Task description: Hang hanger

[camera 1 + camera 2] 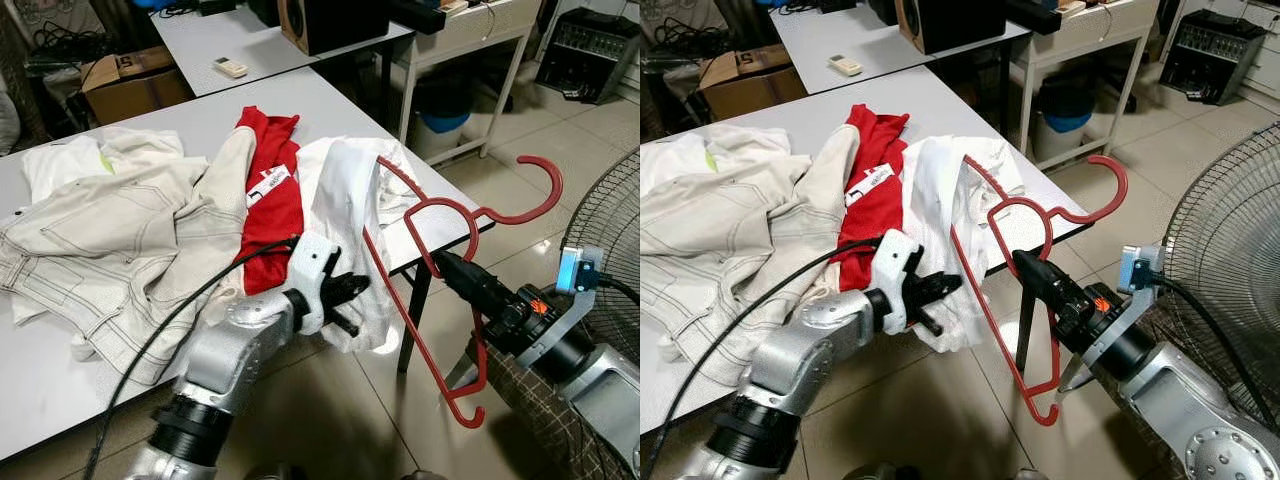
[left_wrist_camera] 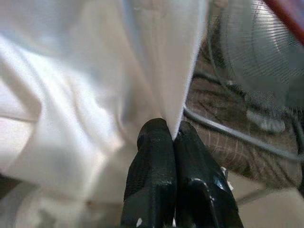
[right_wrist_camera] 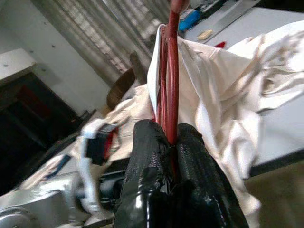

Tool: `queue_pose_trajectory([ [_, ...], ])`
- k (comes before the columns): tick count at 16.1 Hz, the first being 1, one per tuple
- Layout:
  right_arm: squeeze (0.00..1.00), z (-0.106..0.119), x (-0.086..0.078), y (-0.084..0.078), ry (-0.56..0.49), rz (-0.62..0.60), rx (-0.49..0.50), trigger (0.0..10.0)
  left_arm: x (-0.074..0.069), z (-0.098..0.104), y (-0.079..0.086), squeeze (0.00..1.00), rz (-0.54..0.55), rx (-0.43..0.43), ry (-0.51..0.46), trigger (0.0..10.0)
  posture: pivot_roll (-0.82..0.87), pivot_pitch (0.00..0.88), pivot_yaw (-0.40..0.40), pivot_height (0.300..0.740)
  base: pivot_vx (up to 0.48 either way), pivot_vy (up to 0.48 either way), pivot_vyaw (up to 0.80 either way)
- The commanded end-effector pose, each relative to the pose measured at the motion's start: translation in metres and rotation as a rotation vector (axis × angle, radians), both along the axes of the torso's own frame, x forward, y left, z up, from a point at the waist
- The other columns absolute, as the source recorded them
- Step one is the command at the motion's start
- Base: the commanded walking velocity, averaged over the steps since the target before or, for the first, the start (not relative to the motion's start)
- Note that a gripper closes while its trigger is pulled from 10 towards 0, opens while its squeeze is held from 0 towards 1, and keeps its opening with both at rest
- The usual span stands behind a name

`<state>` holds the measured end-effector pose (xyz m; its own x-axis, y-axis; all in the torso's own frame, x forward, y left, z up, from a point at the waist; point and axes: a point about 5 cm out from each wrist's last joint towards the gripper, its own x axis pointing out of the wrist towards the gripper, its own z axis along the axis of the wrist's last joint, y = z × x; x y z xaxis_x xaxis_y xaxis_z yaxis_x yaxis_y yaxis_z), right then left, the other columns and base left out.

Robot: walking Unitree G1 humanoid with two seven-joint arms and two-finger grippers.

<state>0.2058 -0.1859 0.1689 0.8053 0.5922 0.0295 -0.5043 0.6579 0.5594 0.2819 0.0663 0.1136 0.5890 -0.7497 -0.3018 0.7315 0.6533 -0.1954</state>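
While the tiled floor (image 1: pixel 330 400) fills the bottom of the frame, the left tool (image 1: pixel 352 300) sits low at centre, its two black fingers pressed together on a fold of the white cotton shirt (image 1: pixel 345 200) that droops over the near edge of the grey bench (image 1: pixel 60 390). At lower right, the right tool (image 1: pixel 450 265) has its fingers closed tight on the upper frame of the red plastic clothes hanger (image 1: pixel 440 290). That hanger stands tilted off the bench's front corner, one shoulder tucked into the white shirt, its hook (image 1: pixel 535 190) curling up toward the right of the frame and its lower end hanging free above the floor.

Behind the right arm, at the right edge, stands a round wire-grille fan (image 1: pixel 610 220). Up the frame, on the bench, a red garment with a white label (image 1: pixel 268 190) lies just beside the white shirt, touching it, and a pair of cream denim trousers (image 1: pixel 120 230) spreads over the left half.

Farther off, at upper left, a brown cardboard box (image 1: pixel 130 80) rests on the floor. A second grey bench (image 1: pixel 250 35) at top centre carries a white remote control (image 1: pixel 231 67) and a dark wooden speaker (image 1: pixel 330 20).
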Motion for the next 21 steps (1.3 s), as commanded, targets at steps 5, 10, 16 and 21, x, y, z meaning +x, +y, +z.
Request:
queue_pose_trajectory([
  [5,0.0,-0.021,0.01,0.006,0.11,-0.129,-0.001,10.0,-0.013,0.051,0.032,0.0,-0.309,0.235,-0.16,0.0,-0.09,0.038,0.102,0.74,0.0,0.0,0.0],
  [10,0.0,-0.028,0.017,0.035,0.153,-0.072,0.068,10.0,-0.018,0.068,0.025,0.0,-0.461,0.335,-0.241,0.0,-0.07,0.039,0.122,0.74,0.0,0.0,0.0],
  [16,0.0,-0.036,0.05,0.028,0.224,-0.352,0.244,10.0,-0.028,0.043,0.033,0.0,-0.579,0.468,-0.17,0.0,-0.07,0.036,0.14,0.74,0.0,0.0,0.0],
  [21,0.0,-0.034,0.067,0.048,0.252,-0.373,0.37,10.0,-0.031,0.046,0.023,0.0,-0.638,0.425,-0.181,0.0,-0.06,0.033,0.138,0.74,0.0,0.0,0.0],
])
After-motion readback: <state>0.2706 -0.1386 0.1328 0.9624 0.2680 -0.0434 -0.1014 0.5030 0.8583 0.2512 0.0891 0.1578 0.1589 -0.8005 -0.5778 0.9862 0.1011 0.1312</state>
